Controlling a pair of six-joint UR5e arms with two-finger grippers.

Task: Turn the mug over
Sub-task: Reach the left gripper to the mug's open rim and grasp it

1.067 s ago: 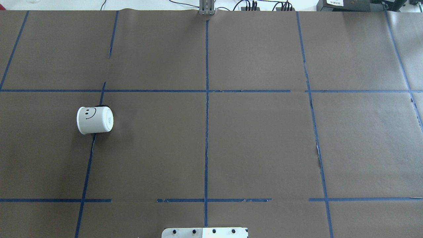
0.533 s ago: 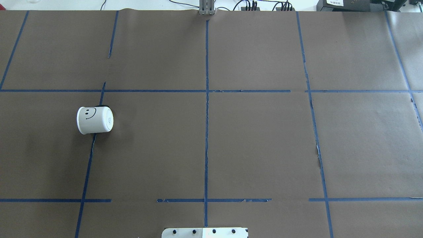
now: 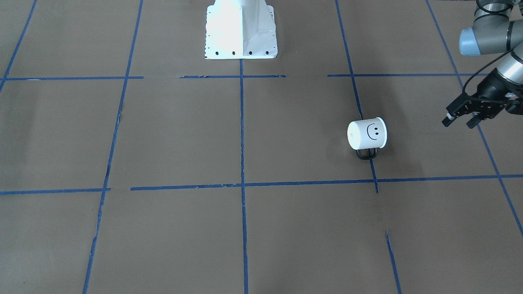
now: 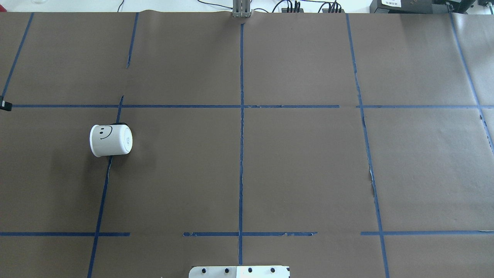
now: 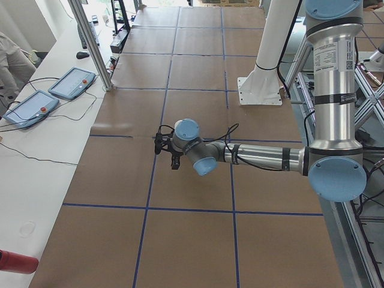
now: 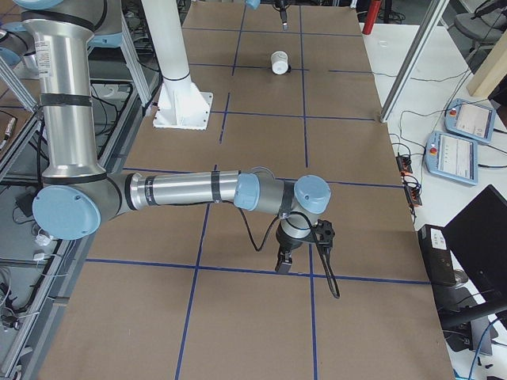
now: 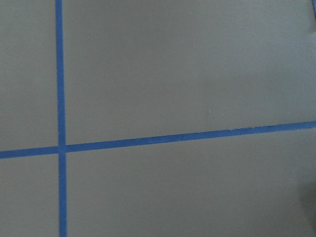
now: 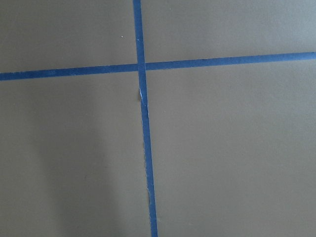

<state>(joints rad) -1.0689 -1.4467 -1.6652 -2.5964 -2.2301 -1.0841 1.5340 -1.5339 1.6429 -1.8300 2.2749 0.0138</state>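
Observation:
The white mug [image 4: 111, 140] lies on its side on the brown paper, left of centre, smiley face up. Its flat base points toward the table's middle and its mouth is hidden. In the front-facing view the mug [image 3: 367, 134] shows its black loop handle [image 3: 366, 154] resting on the paper. My left gripper [image 3: 459, 121] hangs open and empty above the table, well to the mug's outer side; one fingertip shows at the overhead view's left edge [image 4: 4, 105]. My right gripper [image 6: 285, 261] hovers far from the mug over the table's right end; I cannot tell its state.
The robot's white base plate [image 3: 241, 28] sits at the table's near-robot edge. Blue tape lines grid the paper. Teach pendants [image 5: 72, 81] and cables lie on the white bench beyond the far edge.
A fingertip of my left gripper has come into the overhead view at its left edge. The mug has not moved.

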